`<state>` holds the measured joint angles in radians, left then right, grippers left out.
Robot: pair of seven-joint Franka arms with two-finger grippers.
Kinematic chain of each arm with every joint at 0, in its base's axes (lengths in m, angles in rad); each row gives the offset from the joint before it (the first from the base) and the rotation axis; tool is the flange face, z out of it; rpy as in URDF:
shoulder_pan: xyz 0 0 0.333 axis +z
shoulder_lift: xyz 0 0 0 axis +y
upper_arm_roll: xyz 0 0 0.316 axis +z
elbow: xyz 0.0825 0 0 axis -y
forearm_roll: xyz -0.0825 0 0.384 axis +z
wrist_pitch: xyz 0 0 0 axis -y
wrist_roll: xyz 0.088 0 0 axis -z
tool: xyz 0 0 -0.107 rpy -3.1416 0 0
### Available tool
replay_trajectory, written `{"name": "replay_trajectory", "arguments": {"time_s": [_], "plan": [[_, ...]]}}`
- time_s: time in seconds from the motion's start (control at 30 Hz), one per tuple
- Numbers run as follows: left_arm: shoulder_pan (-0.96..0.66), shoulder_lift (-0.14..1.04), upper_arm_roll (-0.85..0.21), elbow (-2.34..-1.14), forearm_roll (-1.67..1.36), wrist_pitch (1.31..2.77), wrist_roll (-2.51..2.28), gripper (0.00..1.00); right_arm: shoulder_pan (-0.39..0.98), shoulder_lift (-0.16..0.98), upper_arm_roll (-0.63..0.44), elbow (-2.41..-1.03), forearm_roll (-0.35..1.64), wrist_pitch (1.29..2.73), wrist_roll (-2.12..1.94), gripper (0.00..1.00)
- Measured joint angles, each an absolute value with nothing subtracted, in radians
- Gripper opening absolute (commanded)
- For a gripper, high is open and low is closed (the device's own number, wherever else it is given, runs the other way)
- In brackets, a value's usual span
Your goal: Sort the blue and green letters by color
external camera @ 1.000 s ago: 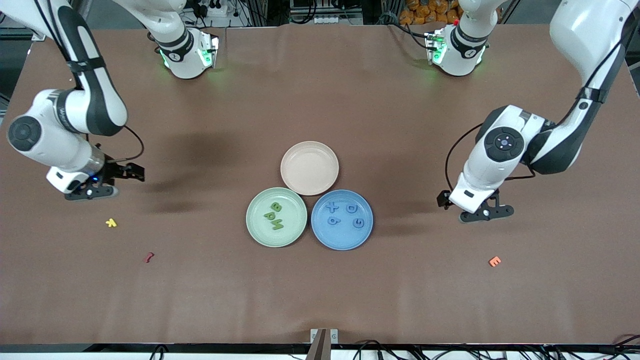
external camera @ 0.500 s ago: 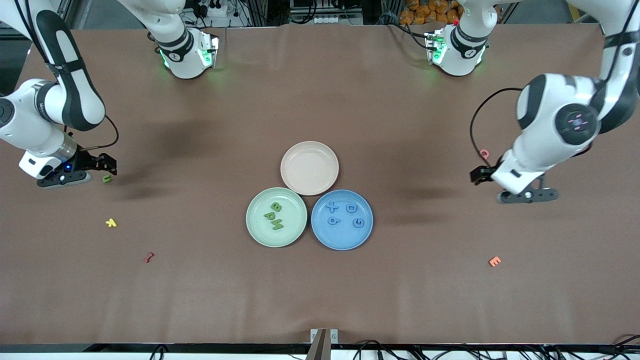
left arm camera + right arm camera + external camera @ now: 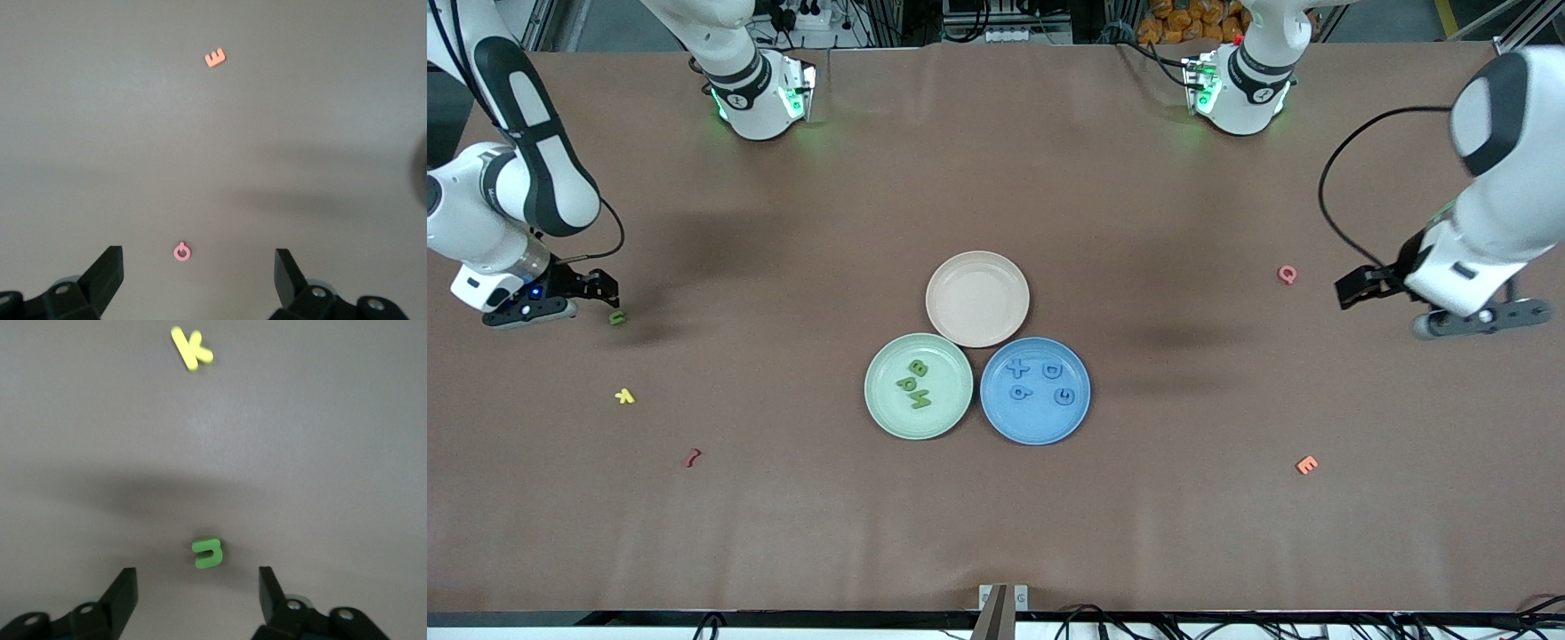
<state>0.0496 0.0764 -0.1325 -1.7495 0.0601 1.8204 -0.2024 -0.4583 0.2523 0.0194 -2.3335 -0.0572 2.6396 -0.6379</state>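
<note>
Three green letters (image 3: 914, 384) lie in the green plate (image 3: 885, 404). Four blue letters (image 3: 1040, 382) lie in the blue plate (image 3: 1040, 425). A fourth green letter, a U (image 3: 617, 317), lies on the table toward the right arm's end. My right gripper (image 3: 607, 290) is open and empty beside it. In the right wrist view the U (image 3: 207, 553) lies just ahead of the right gripper (image 3: 197, 587). My left gripper (image 3: 1347, 292) is open and empty over the left arm's end of the table. In the left wrist view (image 3: 198, 259) a pink letter (image 3: 181, 252) shows between its fingers.
An empty beige plate (image 3: 977, 298) touches both plates, farther from the camera. A yellow K (image 3: 624, 396) and a dark red letter (image 3: 691, 458) lie nearer the camera than the U. The pink letter (image 3: 1287, 274) and an orange E (image 3: 1306, 464) lie toward the left arm's end.
Both arms have swung outward toward their ends of the table. The right gripper moved off the green U, which now lies bare. The left arm's move uncovered the pink letter.
</note>
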Motion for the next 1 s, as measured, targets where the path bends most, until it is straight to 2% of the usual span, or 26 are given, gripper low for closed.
{"name": "replay_trajectory", "arguments": {"time_s": [0.13,0.23,0.73,1.0], "plan": [[-0.062,0.058,-0.004,-1.667,-0.001,1.776,-0.201,1.0,-0.465,0.277,0.019,-2.334,-0.055,2.65,-0.639,0.76],[-0.102,0.045,0.042,-1.628,-0.019,1.759,-0.201,1.0,-0.465,0.287,0.019,-2.334,-0.055,2.658,-0.642,0.75],[-0.095,0.037,0.024,-1.555,-0.021,1.607,-0.033,1.0,-0.471,0.328,0.019,-2.333,0.022,2.7,-0.727,0.68],[-0.076,0.031,0.024,-1.545,-0.024,1.588,0.001,1.0,-0.472,0.349,0.019,-2.333,0.022,2.738,-0.752,0.62]]}}
